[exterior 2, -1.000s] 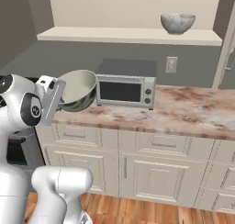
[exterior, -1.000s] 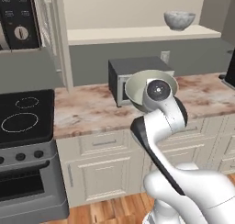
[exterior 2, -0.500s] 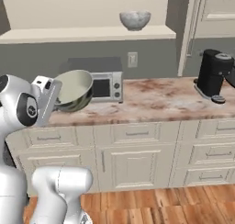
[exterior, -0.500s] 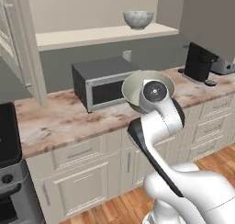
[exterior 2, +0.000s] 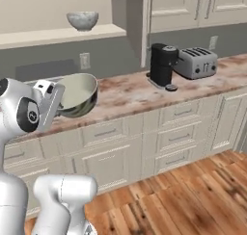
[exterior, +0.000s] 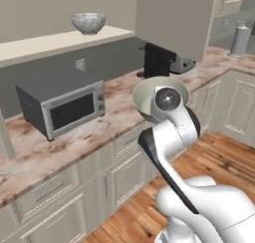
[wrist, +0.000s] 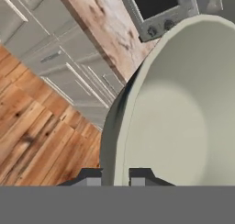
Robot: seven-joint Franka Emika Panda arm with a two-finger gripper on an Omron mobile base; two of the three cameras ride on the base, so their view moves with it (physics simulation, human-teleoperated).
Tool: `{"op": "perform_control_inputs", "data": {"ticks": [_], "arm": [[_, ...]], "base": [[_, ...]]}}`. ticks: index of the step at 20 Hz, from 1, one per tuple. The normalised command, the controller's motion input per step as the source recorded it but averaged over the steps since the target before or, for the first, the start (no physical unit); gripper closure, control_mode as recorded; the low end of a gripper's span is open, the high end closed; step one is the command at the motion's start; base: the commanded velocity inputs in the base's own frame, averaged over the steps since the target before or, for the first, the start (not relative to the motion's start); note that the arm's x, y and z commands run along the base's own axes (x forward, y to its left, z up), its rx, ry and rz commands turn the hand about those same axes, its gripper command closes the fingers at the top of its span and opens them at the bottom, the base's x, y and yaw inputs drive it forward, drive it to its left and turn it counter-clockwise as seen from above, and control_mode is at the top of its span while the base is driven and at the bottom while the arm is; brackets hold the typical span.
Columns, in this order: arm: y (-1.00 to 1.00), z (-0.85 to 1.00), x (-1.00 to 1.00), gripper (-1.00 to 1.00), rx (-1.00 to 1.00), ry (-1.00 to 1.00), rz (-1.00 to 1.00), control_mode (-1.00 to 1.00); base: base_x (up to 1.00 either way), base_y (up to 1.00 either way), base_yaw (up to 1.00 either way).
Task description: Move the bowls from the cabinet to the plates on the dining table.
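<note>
Claw [wrist: 115, 176]: I see it pinching the rim of a round streaked dark green bowl with pale beige inside [exterior 2: 77, 94].
Held bowl: tilted, off the veined marble worktop [exterior 2: 130, 92], right of the silver microwave [exterior: 62, 107].
Second bowl [exterior: 88, 23]: upright on the cream shelf [exterior: 55, 43].

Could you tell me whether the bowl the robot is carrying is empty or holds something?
Empty. The bowl pinched at its rim by the end effector shows a bare beige inside in the hand and right base views.
</note>
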Motion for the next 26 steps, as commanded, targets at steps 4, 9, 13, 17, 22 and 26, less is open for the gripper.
{"op": "perform_control_inputs", "data": {"ticks": [4,9,13,17,22,26], "arm": [[0.00,0.00,0.00,1.00,0.00,0.00,0.00,1.00],[0.00,0.00,0.00,1.00,0.00,0.00,0.00,1.00],[0.00,0.00,0.00,1.00,0.00,0.00,0.00,1.00],[0.00,0.00,0.00,1.00,0.00,0.00,0.00,1.00],[0.00,0.00,0.00,1.00,0.00,0.00,0.00,1.00],[0.00,0.00,0.00,1.00,0.00,0.00,0.00,1.00]], "base": [[-0.02,-0.15,-0.53],[0.00,-0.25,-0.49],[0.00,-0.18,-0.49],[0.00,-0.22,-0.51],[0.00,-0.25,-0.51],[0.00,-0.22,-0.50]]}}
